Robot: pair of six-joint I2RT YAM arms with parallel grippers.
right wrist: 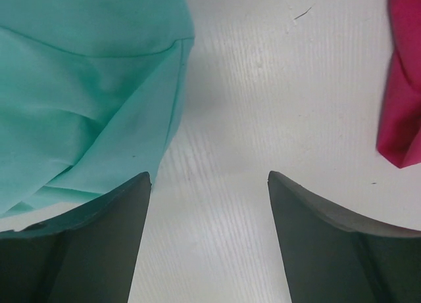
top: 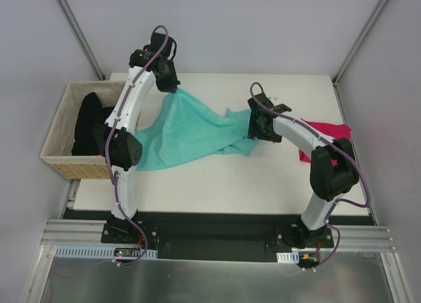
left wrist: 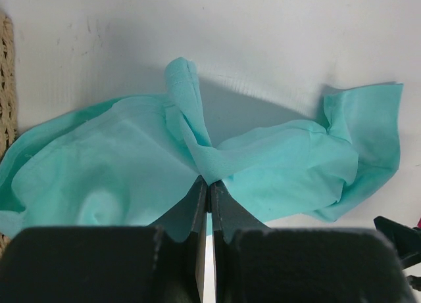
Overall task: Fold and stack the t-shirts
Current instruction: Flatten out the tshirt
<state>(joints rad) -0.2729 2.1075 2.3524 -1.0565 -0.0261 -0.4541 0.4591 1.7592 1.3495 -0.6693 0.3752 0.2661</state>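
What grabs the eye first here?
The teal t-shirt sprawls across the middle of the table, with one fold pinched and drawn up by the left pincer at the far left. The right pincer stands open beside the shirt's right end, with only bare table in its gap. A magenta t-shirt lies at the right edge, and black cloth sits in the woven basket on the left.

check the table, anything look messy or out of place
The teal t-shirt lies twisted and bunched, not flat, one edge pinched by the shut left gripper; the open right gripper holds nothing.
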